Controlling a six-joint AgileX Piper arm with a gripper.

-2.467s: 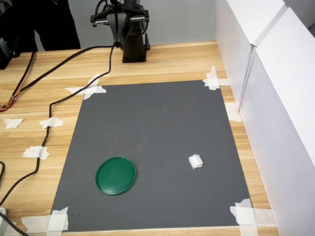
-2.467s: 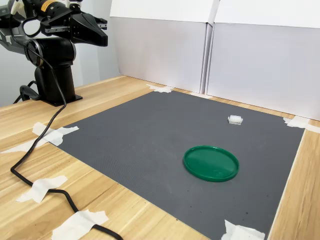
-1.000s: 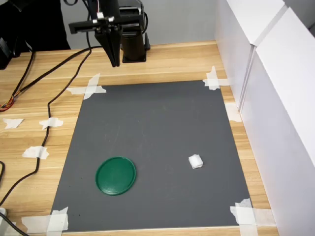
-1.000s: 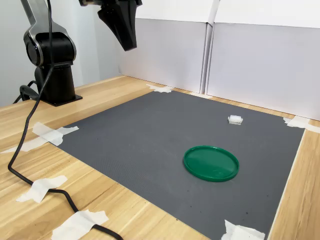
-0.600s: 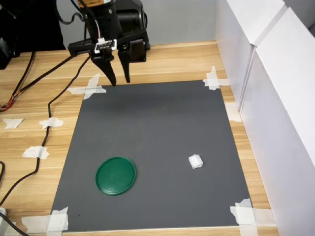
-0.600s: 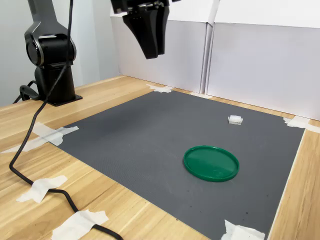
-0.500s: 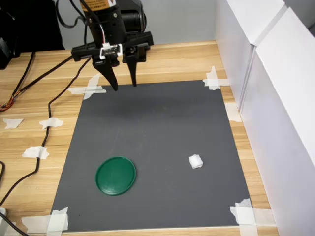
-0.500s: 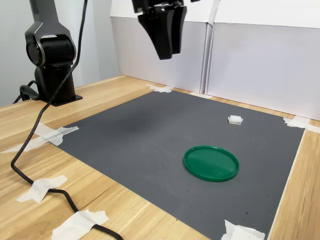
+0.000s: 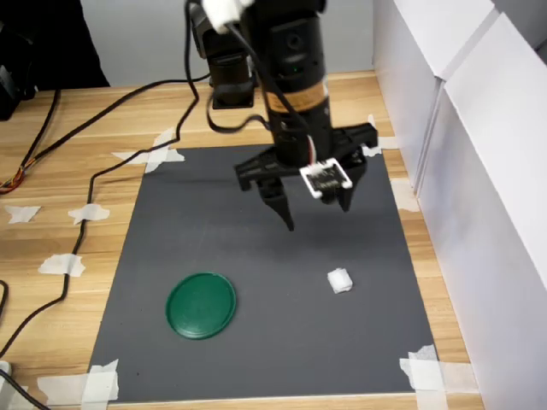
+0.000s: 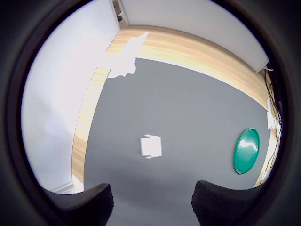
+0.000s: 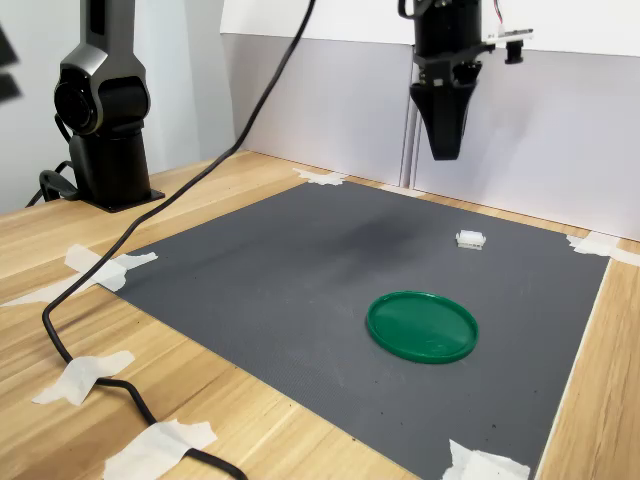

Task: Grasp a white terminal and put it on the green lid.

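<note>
The claw (image 9: 314,210) hangs above the grey mat (image 9: 214,231), jaws spread wide and empty. The terminal (image 9: 339,280) lies on the mat at lower right of the first exterior view, just below and right of the claw (in the wrist view it sits centred ahead of the fingertips (image 10: 82,202)). The lid (image 9: 201,305) rests well apart, at lower left. The terminal looks roughly cubic, so no long axis shows.

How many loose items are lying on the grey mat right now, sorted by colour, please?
White: 1, the white terminal.
Green: 1, the green lid.
Total: 2, both resting on the grey mat, apart from each other.
</note>
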